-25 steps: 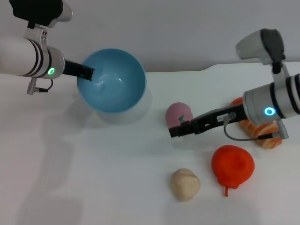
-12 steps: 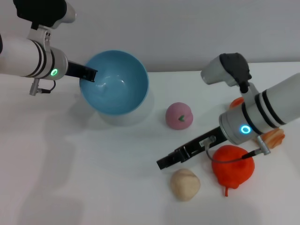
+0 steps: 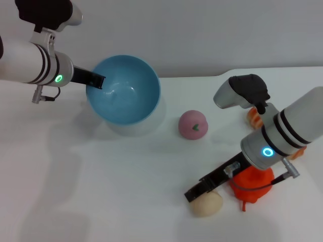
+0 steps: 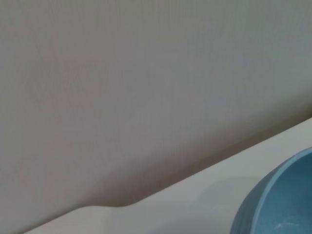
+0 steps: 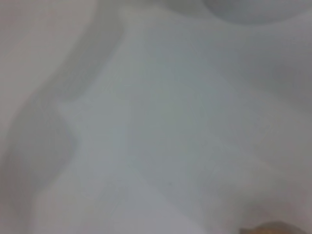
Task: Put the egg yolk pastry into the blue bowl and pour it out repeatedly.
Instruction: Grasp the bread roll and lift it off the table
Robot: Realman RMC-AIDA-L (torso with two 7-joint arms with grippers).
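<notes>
On the white tabletop (image 3: pixel 101 191), the small beige egg yolk pastry (image 3: pixel 207 204) lies ungrasped just below the right gripper (image 3: pixel 196 192), fingers part open, while the left gripper (image 3: pixel 96 80) clamps the empty, tilted, round light-blue plastic bowl (image 3: pixel 126 91) by its rim; loading and pouring remain.

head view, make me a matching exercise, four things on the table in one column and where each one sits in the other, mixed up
Things:
1. blue bowl
2. egg yolk pastry
3. pink dome
4. red fruit

Places:
A. just under the right gripper
B. alone mid-table, between the bowl and the right arm
C. far left, with the left gripper at its rim
D. partly hidden under the right arm, beside the pastry

Pairs: 1-C, 2-A, 3-B, 4-D
</notes>
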